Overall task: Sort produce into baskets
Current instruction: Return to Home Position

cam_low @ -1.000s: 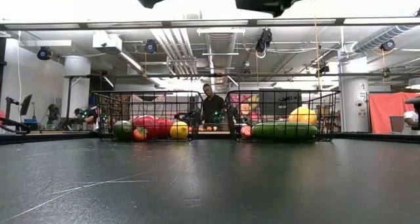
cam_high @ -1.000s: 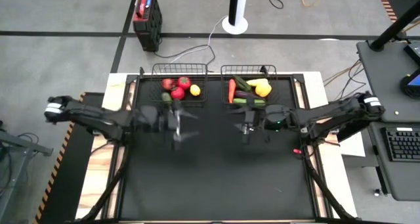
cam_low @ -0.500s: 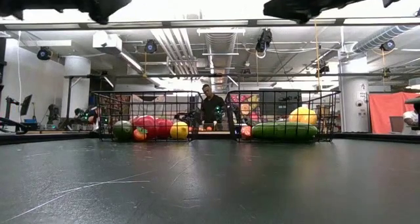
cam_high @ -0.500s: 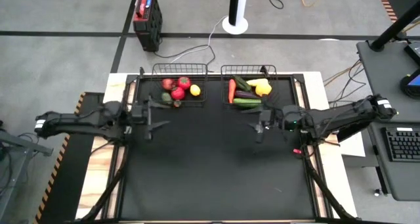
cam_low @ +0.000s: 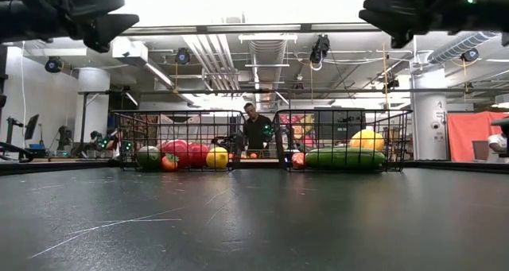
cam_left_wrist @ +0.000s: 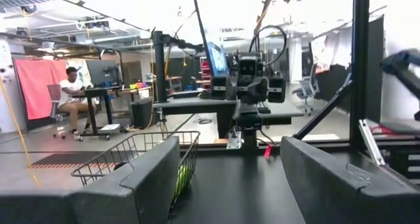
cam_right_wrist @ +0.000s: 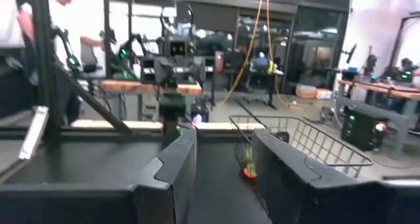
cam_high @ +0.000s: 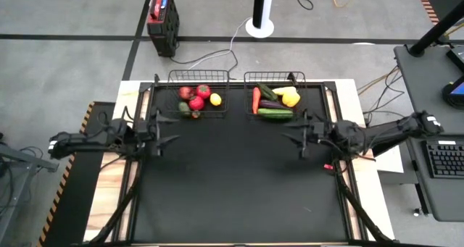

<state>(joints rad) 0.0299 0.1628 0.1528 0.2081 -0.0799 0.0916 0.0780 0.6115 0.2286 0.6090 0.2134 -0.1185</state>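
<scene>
I see the left gripper (cam_high: 165, 136) above the left side of the table (cam_high: 232, 196), its fingers spread apart and holding nothing. The right gripper (cam_high: 299, 137) hangs over the right side, also parted and empty. All the fruit and vegetables lie at the far edge. The red tomatoes (cam_high: 194, 95) and lemon (cam_high: 215, 99) are in the left basket (cam_high: 199, 72). The carrot (cam_high: 256, 98), cucumber (cam_high: 274, 113) and yellow pepper (cam_high: 291, 98) are in the right basket (cam_high: 274, 73).
</scene>
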